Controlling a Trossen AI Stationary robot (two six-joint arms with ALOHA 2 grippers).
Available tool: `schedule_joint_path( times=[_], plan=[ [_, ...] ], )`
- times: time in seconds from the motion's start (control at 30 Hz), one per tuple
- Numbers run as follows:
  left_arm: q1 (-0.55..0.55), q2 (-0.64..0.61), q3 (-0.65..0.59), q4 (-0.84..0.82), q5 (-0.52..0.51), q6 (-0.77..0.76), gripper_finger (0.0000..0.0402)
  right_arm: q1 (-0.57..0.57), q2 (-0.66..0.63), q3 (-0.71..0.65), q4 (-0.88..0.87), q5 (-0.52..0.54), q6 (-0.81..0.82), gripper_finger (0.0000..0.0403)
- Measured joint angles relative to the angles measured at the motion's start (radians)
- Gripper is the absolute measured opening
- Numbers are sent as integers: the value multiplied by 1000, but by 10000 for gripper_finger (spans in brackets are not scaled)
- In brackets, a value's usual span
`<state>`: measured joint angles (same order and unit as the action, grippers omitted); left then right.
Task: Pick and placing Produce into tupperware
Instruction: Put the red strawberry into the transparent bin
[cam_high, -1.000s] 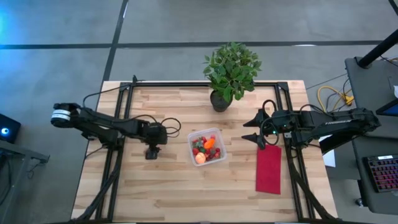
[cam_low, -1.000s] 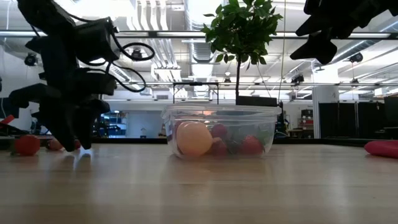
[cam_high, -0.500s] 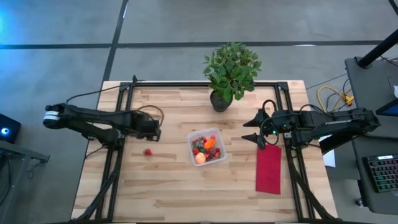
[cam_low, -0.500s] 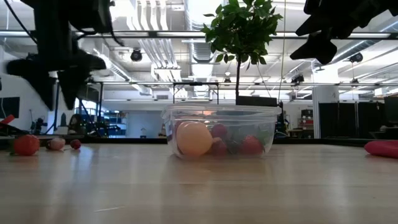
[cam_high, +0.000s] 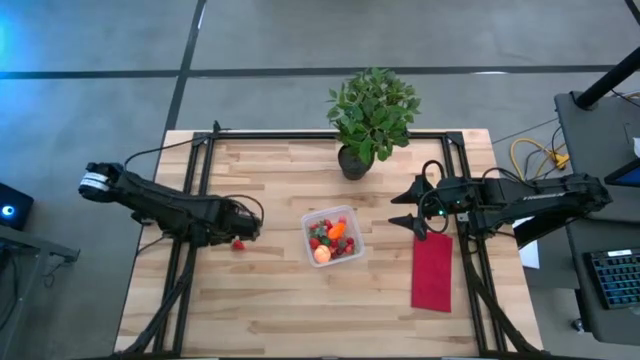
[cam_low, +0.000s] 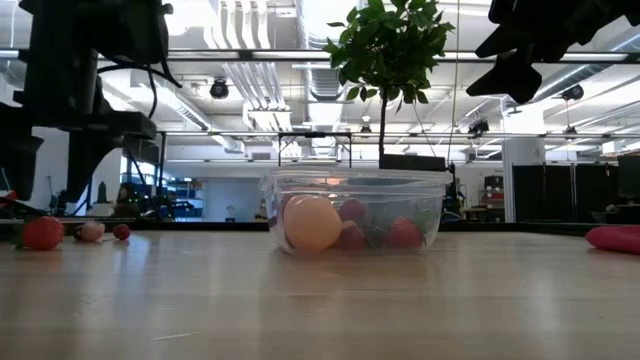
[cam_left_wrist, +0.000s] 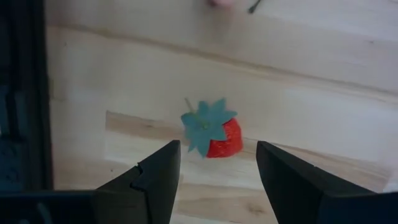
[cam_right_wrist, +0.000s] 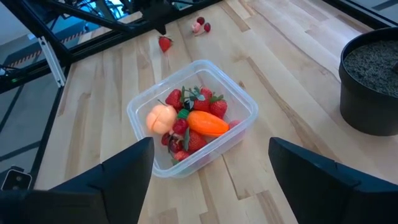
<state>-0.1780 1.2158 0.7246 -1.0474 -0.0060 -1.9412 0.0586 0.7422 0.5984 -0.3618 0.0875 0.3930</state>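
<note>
A small red strawberry (cam_left_wrist: 217, 134) with a green top lies alone on the wooden table (cam_high: 270, 300), to the left of the clear tupperware (cam_high: 333, 236), and the left gripper (cam_left_wrist: 214, 168) hangs just above it with its two fingers partly open on either side, holding nothing. The tupperware sits in the middle of the table and has more strawberries (cam_right_wrist: 186, 102), an orange carrot (cam_right_wrist: 207, 122) and a round peach fruit (cam_right_wrist: 160, 117) inside it. The right gripper (cam_high: 402, 209) waits up in the air on the right, near the red cloth (cam_high: 433, 271) and the potted plant (cam_high: 370, 118), with its fingers wide apart and nothing in them.
</note>
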Motion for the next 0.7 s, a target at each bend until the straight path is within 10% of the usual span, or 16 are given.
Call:
schedule_joint_path(
  times=[0.7],
  plan=[
    [-28, 133, -12, 97, 24, -57, 196, 0, 0, 0, 0, 0, 0, 307]
  ],
)
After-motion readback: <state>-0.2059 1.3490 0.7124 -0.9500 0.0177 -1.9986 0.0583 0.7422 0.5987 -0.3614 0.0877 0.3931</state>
